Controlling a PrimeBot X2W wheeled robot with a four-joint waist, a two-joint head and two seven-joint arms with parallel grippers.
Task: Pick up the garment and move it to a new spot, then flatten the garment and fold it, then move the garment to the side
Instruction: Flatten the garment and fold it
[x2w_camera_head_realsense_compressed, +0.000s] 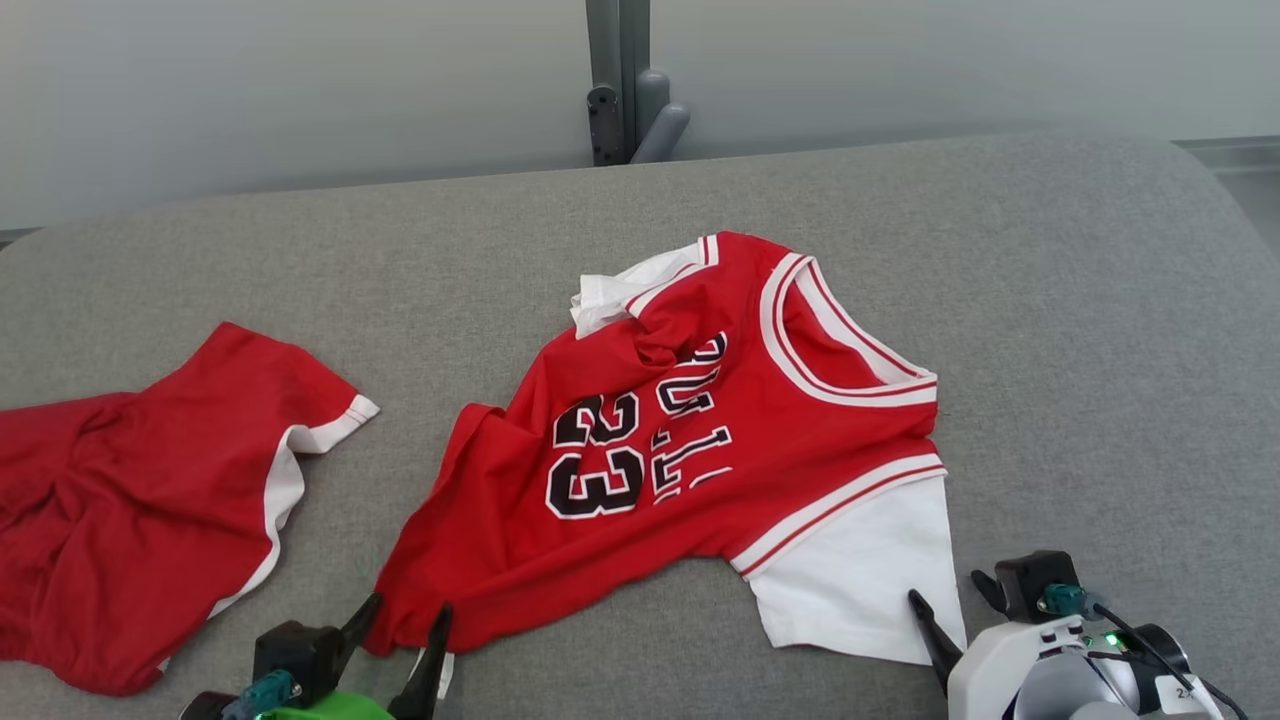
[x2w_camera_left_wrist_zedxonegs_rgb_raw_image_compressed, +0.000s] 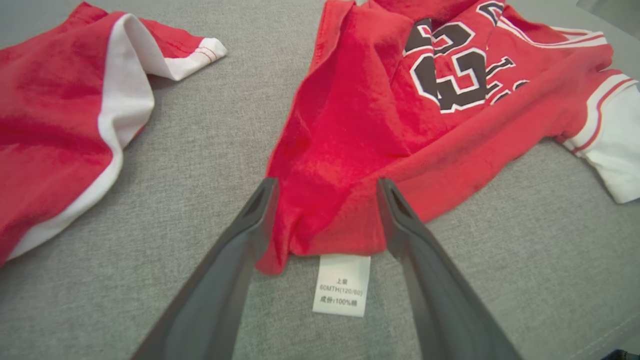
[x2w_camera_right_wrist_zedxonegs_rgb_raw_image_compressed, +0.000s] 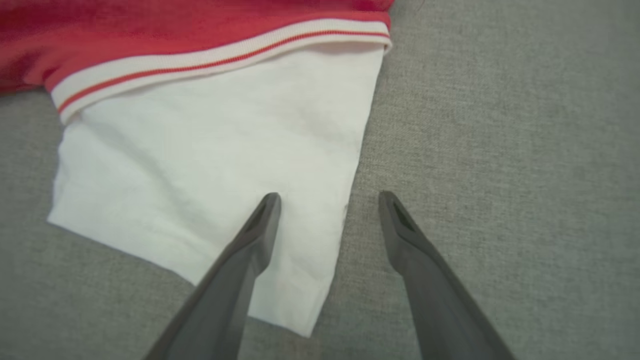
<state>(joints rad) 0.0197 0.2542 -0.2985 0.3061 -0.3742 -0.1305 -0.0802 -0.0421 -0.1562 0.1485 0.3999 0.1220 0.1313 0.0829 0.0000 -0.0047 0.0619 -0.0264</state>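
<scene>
So both pincers are sitting wide open with nothing in them. The jersey (x2w_camera_head_realsense_compressed: 720, 430) is lying crumpled in the middle of the grey fabric-covered worktop (x2w_camera_head_realsense_compressed: 1080, 300), number side up, with a pair of red shorts (x2w_camera_head_realsense_compressed: 130, 500) off to its left.

Here's what I'm worrying about. The left pincer (x2w_camera_left_wrist_zedxonegs_rgb_raw_image_compressed: 326, 181) is straddling the bunched-up hem corner (x2w_camera_left_wrist_zedxonegs_rgb_raw_image_compressed: 325, 220), and the care label (x2w_camera_left_wrist_zedxonegs_rgb_raw_image_compressed: 341, 285) is poking out right between the fingers. If it's closing too low, I'm guessing it's grabbing just the label, or one layer, or a pinch of the grey cover.

The right pincer (x2w_camera_right_wrist_zedxonegs_rgb_raw_image_compressed: 327, 194) is looking sketchier: one finger is over the white sleeve (x2w_camera_right_wrist_zedxonegs_rgb_raw_image_compressed: 210, 165), the other is over bare cover, so it's straddling the sleeve's edge. A thin single layer like that is probably sliding out as soon as any weight is pulling on it.

Also, hem corner plus sleeve isn't a symmetric hold, so the jersey is likely hanging twisted and landing more wrinkled. And with the shorts lying that near, a leftward move is risking dropping the jersey on top of them.
</scene>
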